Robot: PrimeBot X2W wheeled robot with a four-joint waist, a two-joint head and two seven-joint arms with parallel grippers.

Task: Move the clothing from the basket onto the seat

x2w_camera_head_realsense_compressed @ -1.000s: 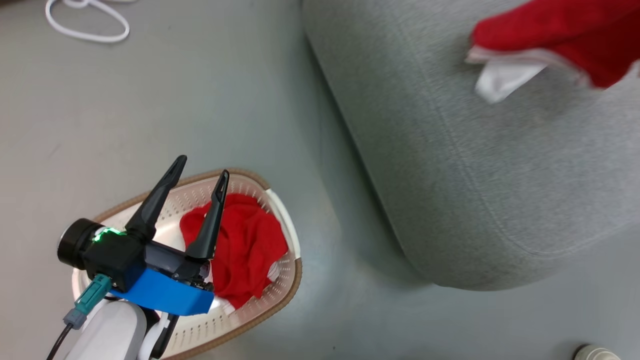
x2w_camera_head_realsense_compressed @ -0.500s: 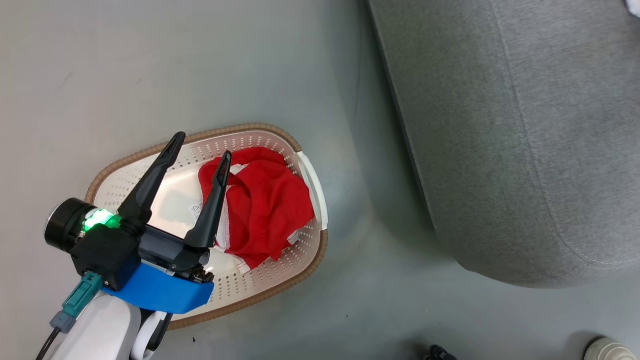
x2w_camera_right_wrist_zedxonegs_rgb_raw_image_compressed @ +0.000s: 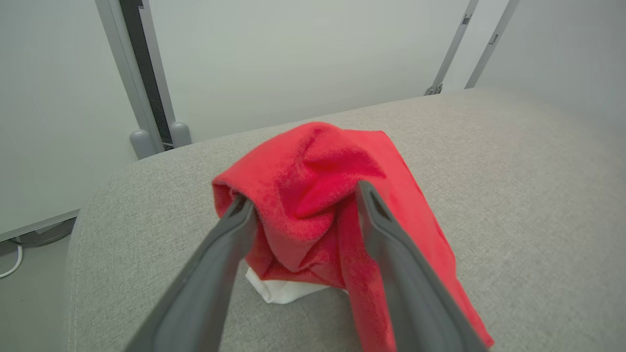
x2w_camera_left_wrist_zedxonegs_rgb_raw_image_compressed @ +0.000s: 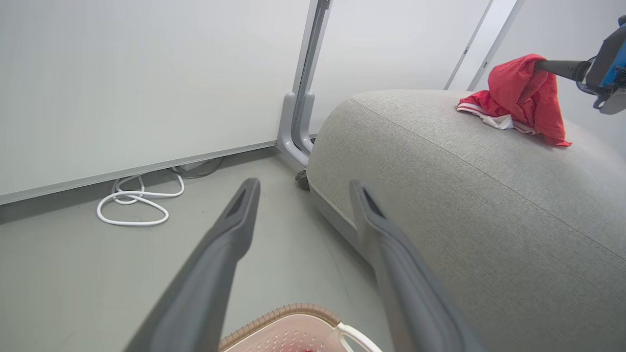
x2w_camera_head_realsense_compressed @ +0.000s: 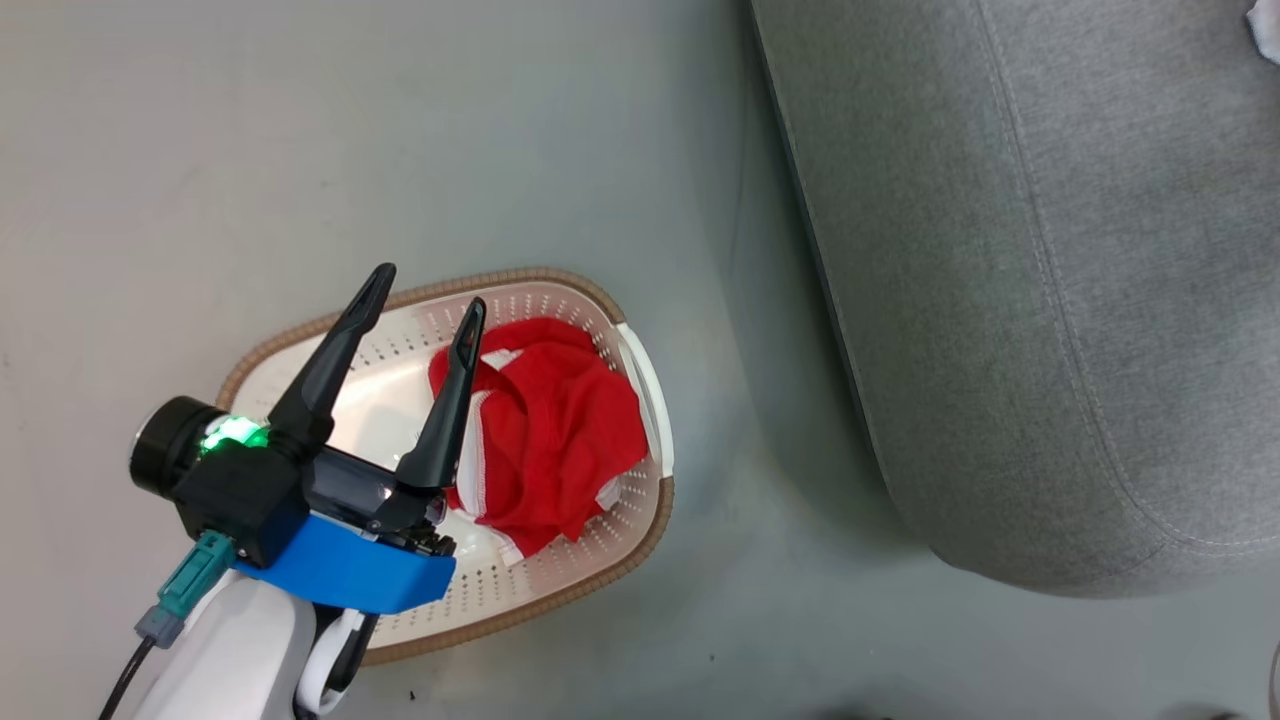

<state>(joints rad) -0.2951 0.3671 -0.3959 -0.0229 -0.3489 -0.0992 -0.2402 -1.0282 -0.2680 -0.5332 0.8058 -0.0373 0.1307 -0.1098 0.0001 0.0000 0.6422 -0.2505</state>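
The left end effector [x2w_camera_head_realsense_compressed: 430, 288] hung wide open and empty over the cream laundry basket [x2w_camera_head_realsense_compressed: 560, 572] on the floor [x2w_camera_head_realsense_compressed: 300, 150], where one red garment [x2w_camera_head_realsense_compressed: 550, 440] lay crumpled in the half nearer the grey seat [x2w_camera_head_realsense_compressed: 1050, 300]. The right end effector [x2w_camera_right_wrist_zedxonegs_rgb_raw_image_compressed: 303, 193] had its fingers spread apart, with another red garment [x2w_camera_right_wrist_zedxonegs_rgb_raw_image_compressed: 337, 156] bunched between them, draped on their tips and resting on that seat.

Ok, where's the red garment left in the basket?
Head view, lower left: the red garment lies bunched in the right half of the basket, right of the left gripper.
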